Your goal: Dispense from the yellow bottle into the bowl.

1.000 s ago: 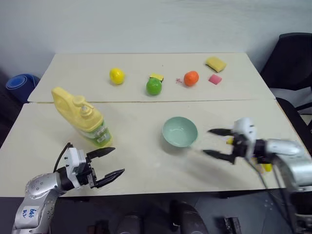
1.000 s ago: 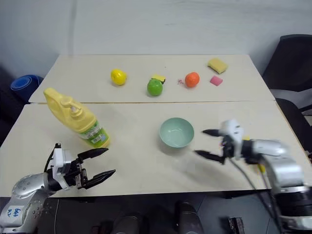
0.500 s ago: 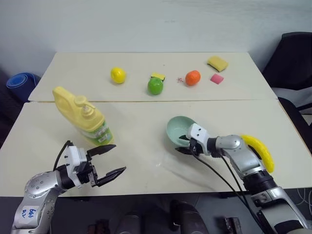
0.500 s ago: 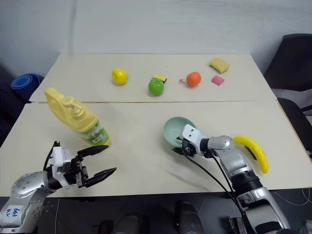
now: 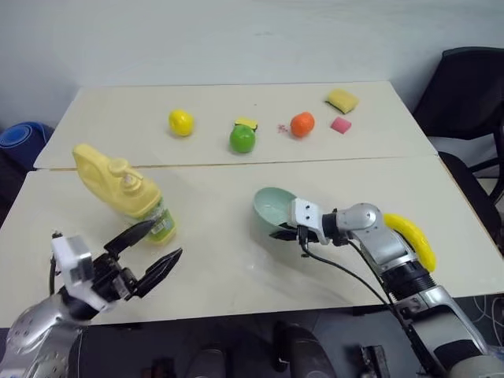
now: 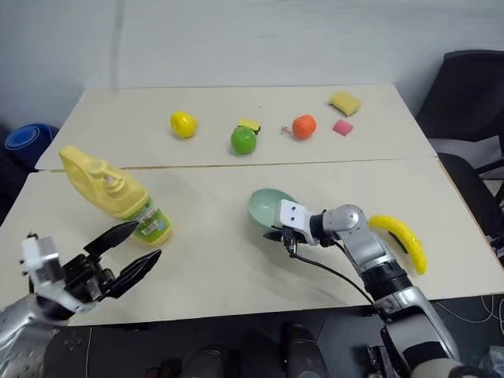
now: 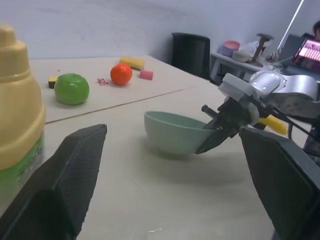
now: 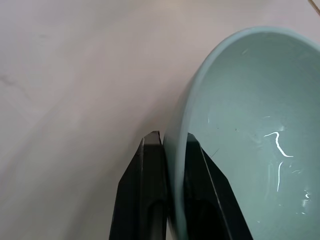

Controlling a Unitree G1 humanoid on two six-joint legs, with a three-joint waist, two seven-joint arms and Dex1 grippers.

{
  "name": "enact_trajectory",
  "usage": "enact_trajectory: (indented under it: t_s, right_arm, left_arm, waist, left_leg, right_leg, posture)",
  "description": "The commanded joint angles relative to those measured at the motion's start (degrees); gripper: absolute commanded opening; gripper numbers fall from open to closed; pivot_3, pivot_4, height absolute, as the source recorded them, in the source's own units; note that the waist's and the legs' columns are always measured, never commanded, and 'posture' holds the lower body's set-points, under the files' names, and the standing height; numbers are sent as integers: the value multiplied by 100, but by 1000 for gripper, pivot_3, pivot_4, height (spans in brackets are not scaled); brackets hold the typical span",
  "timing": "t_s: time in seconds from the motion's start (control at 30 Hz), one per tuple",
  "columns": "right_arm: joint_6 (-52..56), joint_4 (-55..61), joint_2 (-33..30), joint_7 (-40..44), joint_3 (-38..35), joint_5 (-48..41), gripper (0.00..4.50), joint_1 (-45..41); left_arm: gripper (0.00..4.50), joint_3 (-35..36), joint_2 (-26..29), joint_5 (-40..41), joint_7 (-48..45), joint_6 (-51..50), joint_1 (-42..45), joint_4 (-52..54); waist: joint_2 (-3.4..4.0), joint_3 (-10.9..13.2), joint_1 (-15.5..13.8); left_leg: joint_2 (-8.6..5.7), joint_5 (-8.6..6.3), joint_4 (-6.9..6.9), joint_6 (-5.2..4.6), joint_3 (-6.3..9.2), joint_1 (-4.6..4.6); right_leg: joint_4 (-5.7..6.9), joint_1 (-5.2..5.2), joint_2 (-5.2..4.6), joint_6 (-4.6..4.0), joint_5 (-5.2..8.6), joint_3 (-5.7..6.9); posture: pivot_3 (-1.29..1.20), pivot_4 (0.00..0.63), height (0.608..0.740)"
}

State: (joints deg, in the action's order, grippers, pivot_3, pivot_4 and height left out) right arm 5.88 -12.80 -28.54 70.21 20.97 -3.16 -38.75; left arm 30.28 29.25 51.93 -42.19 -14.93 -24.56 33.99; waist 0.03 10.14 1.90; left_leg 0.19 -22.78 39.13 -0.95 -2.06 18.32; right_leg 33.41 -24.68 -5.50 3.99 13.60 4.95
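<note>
we have the right gripper pinched on the near rim of the bowl, one black finger inside the wall and one outside, as the right wrist view shows plainly. the bowl looks tipped a little toward the right gripper, its far edge higher than the gripped edge, so we judge it is being dragged or lifted by the rim. to do this step well, we think the grip wants to stay firm but the pull slow and low, keeping the bowl's base sliding on the table rather than swinging it up, since a thin rim pinch lets a smooth bowl twist or slip out; it should end upright, close under the pump spout. the yellow bottle stands at the left of the near table, leaning slightly, its pump top pointing roughly toward the bowl, well apart from the bowl with bare table between them. the left gripper hangs just in front of the bottle's base with its two fingers spread wide and nothing between them; in the left wrist view the bottle sits beside one finger, not between the pair, so we would need to bring the claw around the bottle or over its pump before anything is dispensed.
</note>
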Motion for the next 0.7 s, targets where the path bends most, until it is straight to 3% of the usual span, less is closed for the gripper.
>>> enact_trajectory:
  t_s: [0.03, 0.17, 0.33, 0.4, 0.7]
  right_arm:
    - [361, 752, 66, 572, 174, -177, 0, -786]
    - [664, 821, 191, 891, 538, -19, 0, -1381]
    - [1008, 689, 700, 898, 866, 167, 0, -2111]
    - [959, 535, 855, 838, 920, 260, 0, -2268]
    - [866, 99, 1465, 794, 1124, 500, 0, -2758]
  left_arm:
    - [3564, 1140, 203, 1049, 495, -38, 33, 303]
    - [2267, 1485, 741, 1543, 991, -199, 903, -92]
    - [636, 988, 1659, 843, 1055, -376, 2393, -1027]
    - [34, 824, 1780, 635, 1010, -406, 2745, -1282]
    - [34, 86, 1871, -106, 534, -515, 3460, -1823]
  waist:
    - [1, 3, -25]
    - [-2, 0, -160]
    - [-1, 1, -150]
    - [0, 1, -120]
    - [-4, -1, 23]
  left_leg:
    - [1, 1, 1, 3, 2, -1]
    - [1, 7, 1, 19, 39, -6]
    - [-9, 18, 2, 32, 55, 10]
    - [-13, 23, 2, 34, 58, 20]
    - [-10, 19, -1, 33, 58, 29]
  right_leg:
    - [-1, -4, 0, -4, 2, 0]
    - [6, 11, -2, -21, 12, 36]
    - [32, 5, -5, -21, 11, 55]
    - [33, 0, -7, -20, 11, 73]
    - [20, 0, -14, -18, 10, 131]
  posture:
    - [0, 150, 740]
    - [0, 150, 740]
    - [0, 150, 740]
    - [0, 150, 740]
    - [0, 150, 740]
